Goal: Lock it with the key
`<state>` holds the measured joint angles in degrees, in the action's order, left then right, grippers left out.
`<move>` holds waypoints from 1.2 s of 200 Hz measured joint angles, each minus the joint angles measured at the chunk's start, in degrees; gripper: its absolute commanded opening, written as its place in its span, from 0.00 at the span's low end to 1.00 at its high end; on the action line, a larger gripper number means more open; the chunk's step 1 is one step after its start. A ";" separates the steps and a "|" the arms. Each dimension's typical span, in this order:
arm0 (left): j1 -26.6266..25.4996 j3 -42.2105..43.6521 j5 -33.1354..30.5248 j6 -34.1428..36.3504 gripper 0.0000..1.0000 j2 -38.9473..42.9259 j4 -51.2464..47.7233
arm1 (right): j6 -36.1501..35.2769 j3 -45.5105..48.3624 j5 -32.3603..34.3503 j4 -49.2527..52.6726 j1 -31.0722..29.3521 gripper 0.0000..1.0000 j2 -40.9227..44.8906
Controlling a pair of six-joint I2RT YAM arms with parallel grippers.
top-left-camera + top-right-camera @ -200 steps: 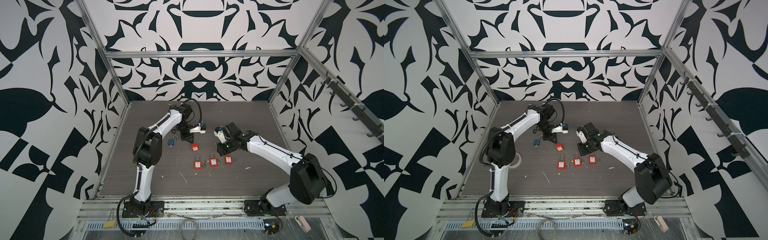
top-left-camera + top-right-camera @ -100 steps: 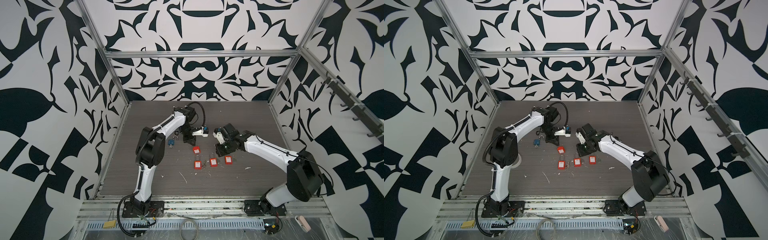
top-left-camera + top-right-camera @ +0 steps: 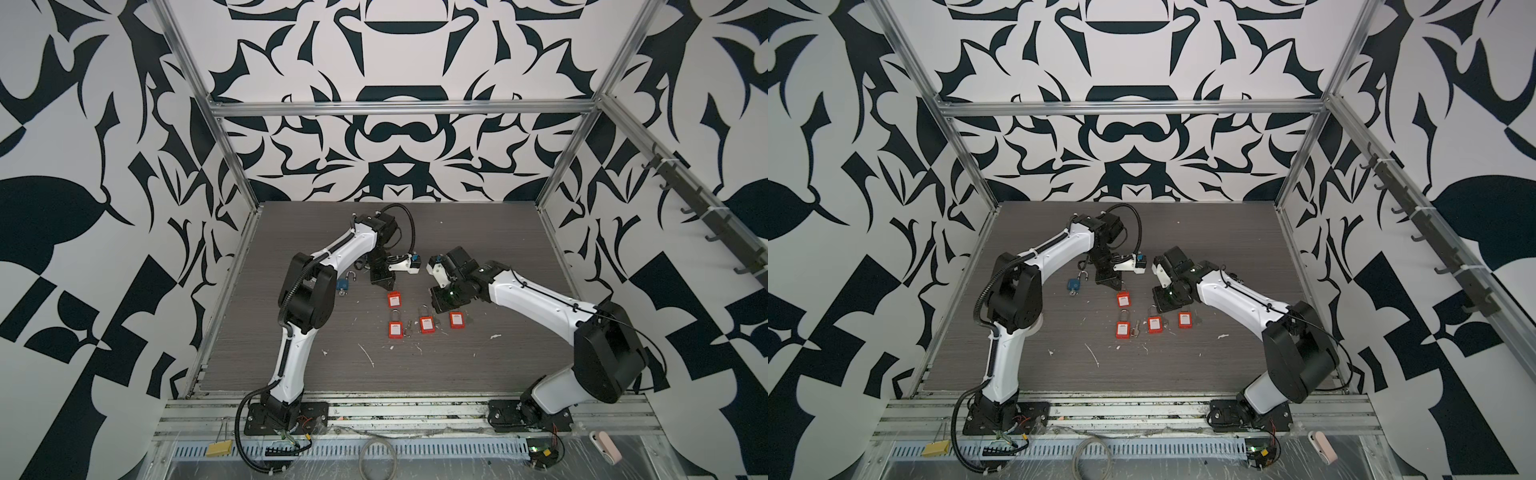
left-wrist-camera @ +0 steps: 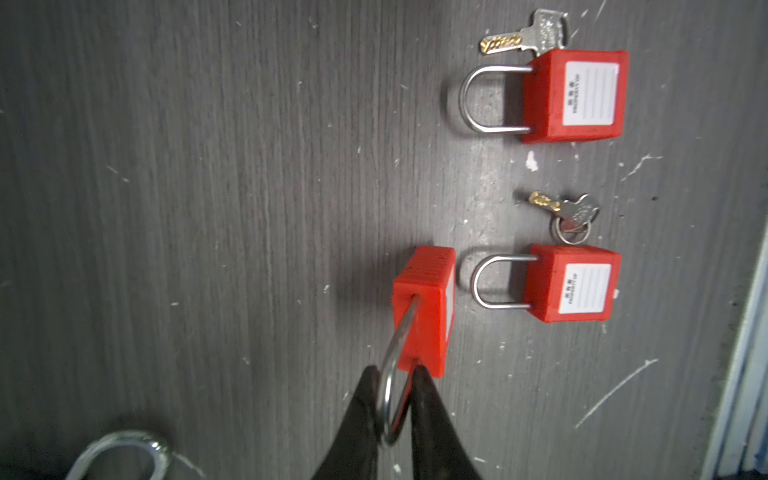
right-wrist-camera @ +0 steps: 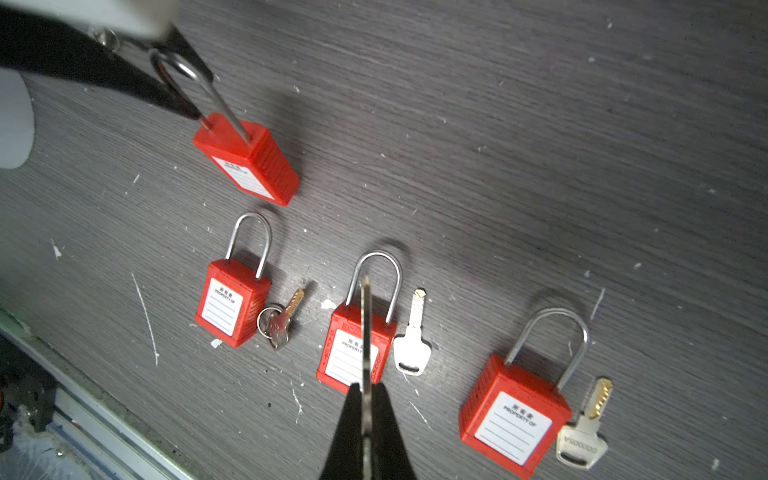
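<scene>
**While one arm props the padlock, the other readies the key**

Because the keyhole sits in the base of the body, the left gripper [image 4: 395,370] takes the red padlock [image 4: 428,307] by its shackle [image 4: 399,332] rather than by the body. That leaves the base free and tips the lock up, with its far end seemingly down on the table [image 4: 208,166]. Both fingers flank the steel loop closely, but whether they clamp it or merely cage it I cannot tell. This lock sits near the middle of the table, on the far side of a row of three other padlocks [image 5: 232,309] lying flat, each with a spare key [image 5: 411,336] beside it. The right gripper [image 5: 365,388] is clamped on the key [image 5: 365,324] by its head, so the blade sticks out ahead, ready to be fed in. In both top views the two grippers are near each other but apart, so the key is not yet at the lock. Letting go of the padlock and leaving it on the table likely comes next, and a loosely held shackle would let the body swing away. A blue padlock [image 3: 343,284] lies off to the left, untouched
</scene>
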<state>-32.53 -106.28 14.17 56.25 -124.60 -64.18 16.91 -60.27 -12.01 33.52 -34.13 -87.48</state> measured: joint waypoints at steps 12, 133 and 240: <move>-0.02 0.00 -0.76 -0.28 0.21 0.00 1.33 | 0.13 0.00 -0.11 -0.11 0.00 0.00 0.00; 1.14 -1.49 -1.55 -7.89 0.33 -1.55 9.60 | 6.91 -4.00 -2.71 0.57 0.00 0.00 -3.56; 19.67 29.16 7.19 -36.81 0.49 31.45 36.76 | 18.80 -15.80 -8.41 0.94 -0.48 0.00 -19.61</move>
<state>-12.86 -77.12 21.37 19.44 -93.14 -27.42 35.70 -76.07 -20.43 34.46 -34.61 -107.09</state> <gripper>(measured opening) 0.463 0.067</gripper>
